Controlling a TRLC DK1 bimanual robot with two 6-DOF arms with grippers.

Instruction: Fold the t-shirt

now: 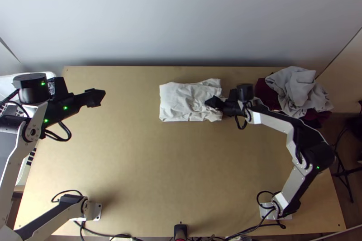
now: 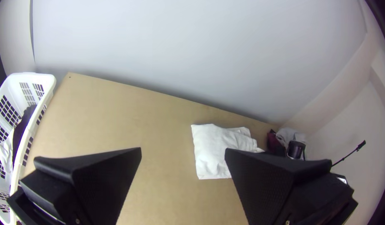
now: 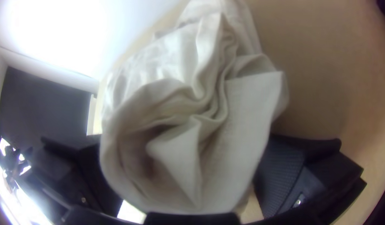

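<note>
The white t-shirt [image 1: 178, 101] lies near the table's back edge as a compact, wrinkled rectangle; its right end is loosely bunched. At that right end is my right gripper [image 1: 214, 101]. In the right wrist view, loose folds of the shirt [image 3: 180, 121] bulge between the widely parted fingers of the right gripper [image 3: 185, 166], which is open. My left gripper [image 1: 97, 97] is over the table's left part, well away from the shirt. The left wrist view shows the left gripper [image 2: 183, 154] open with nothing held, and the shirt [image 2: 211, 148] lying flat beyond it.
A pile of grey [image 1: 296, 89] and dark red cloth [image 1: 267, 95] lies at the back right corner. A white laundry basket [image 2: 34, 79] holding some cloth stands at the table's left side. Bare wood [image 1: 158, 164] stretches in front of the shirt.
</note>
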